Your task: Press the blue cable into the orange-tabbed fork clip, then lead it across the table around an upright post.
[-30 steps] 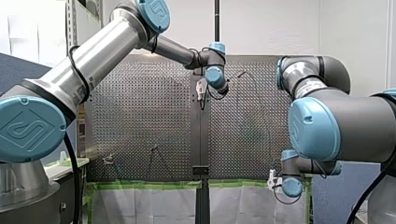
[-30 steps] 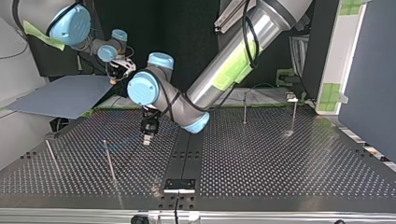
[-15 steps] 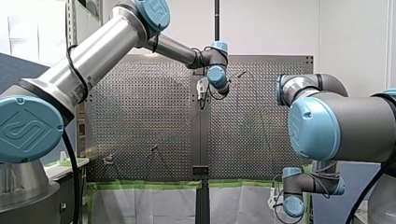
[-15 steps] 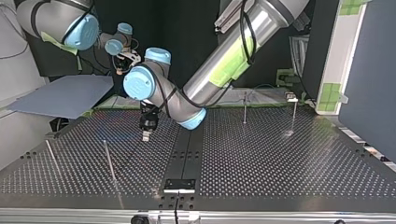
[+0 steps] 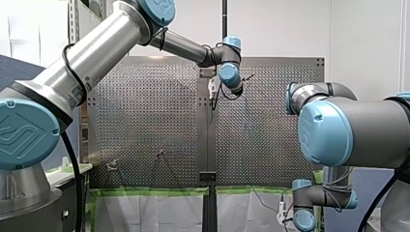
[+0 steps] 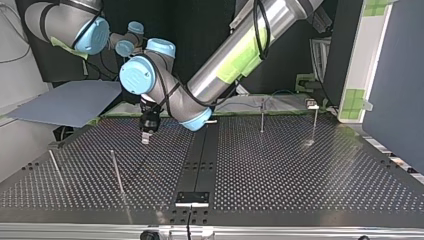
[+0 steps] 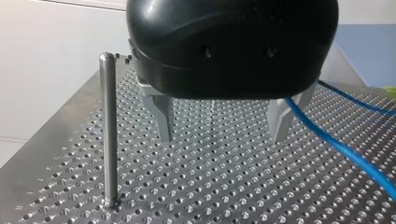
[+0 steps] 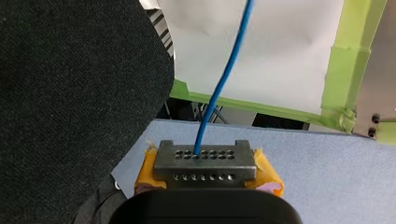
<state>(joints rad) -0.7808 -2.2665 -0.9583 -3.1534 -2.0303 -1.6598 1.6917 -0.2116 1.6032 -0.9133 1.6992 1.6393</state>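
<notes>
Over the perforated surface [image 7: 210, 186], toward its far edge in the top view, my left pincer [image 7: 222, 135] hangs with its metal fingers spread wide! An upright post [image 7: 109, 130] stands just beside it. The blue cable [image 7: 341, 149] sweeps past the other finger, outside the gap. Off the surface, past its lower right corner in the front view, my right pincer [image 8: 205, 154] holds a metal block with that cable running to it, yellow pads at its sides.

Perforated table [image 7: 224, 186] under the left gripper [image 7: 223, 137]: a post [image 7: 109, 130] stands beside one finger, the cable [image 7: 336, 142] trails past the other
</notes>
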